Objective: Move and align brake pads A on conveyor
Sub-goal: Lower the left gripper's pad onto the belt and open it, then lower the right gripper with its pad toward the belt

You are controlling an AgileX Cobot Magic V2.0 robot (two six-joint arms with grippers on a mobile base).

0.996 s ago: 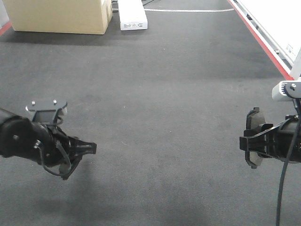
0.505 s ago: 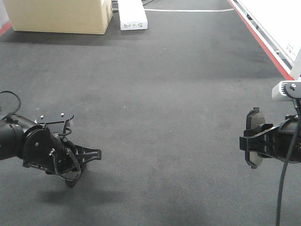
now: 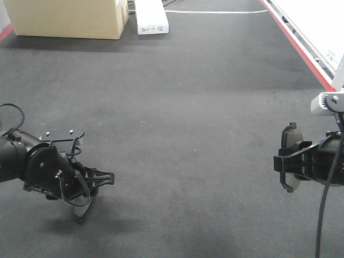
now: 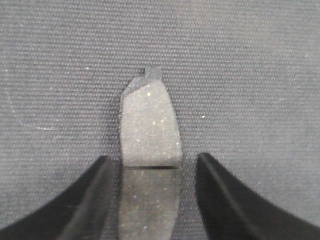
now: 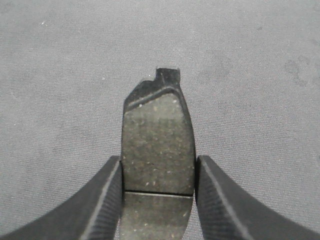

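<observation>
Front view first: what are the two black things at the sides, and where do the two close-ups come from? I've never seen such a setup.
Those are a robot's two arms, each ending in a two-fingered claw. The front view looks out over a dark conveyor belt, with a cardboard box at the far end. Each close-up comes from a camera on one wrist, looking out between that claw's fingers. The right claw is clamped on a brake pad. The left claw is low and open. A second brake pad sits between its fingers with a gap on each side, apparently resting on the belt.
</observation>
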